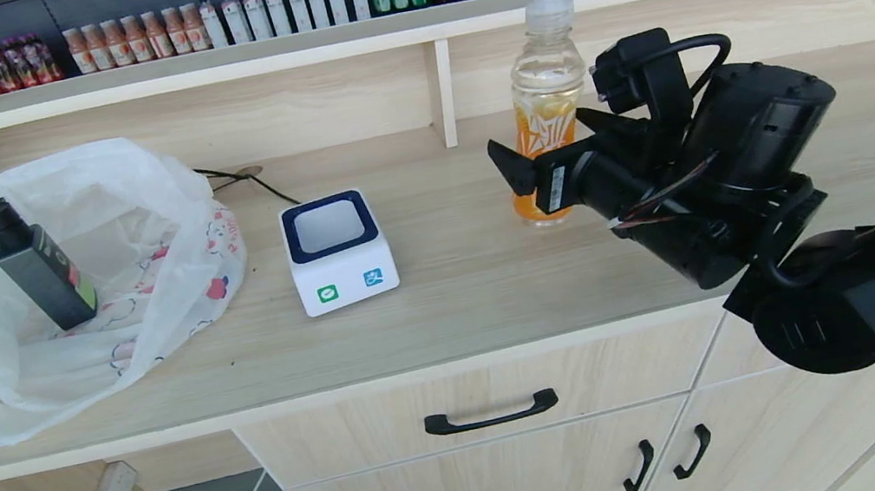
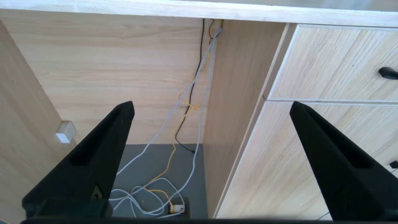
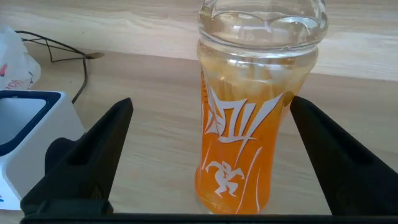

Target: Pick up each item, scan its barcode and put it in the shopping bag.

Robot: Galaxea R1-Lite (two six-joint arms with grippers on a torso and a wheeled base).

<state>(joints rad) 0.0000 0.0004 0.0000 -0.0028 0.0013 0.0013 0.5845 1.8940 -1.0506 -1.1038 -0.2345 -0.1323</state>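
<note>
As our right claw (image 3: 208, 168) hung with its jaws wide apart, the juice bottle (image 1: 548, 83) stood in line with the gap, untouched, right of centre in the head view on the counter (image 1: 456, 304). We judged that one side of the claw meeting it first could knock it over toward the scanner (image 1: 339, 248) at centre. It stood upright, long axis vertical, cap toward the top of the frame, tall and tippy. The bag (image 1: 160, 210) lay at left.

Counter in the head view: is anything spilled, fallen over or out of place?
Nothing stands out. The orange drink bottle stands upright, the scanner sits flat, and the dark container leans inside the shopping bag, where it belongs. No spill shows on the counter.
</note>
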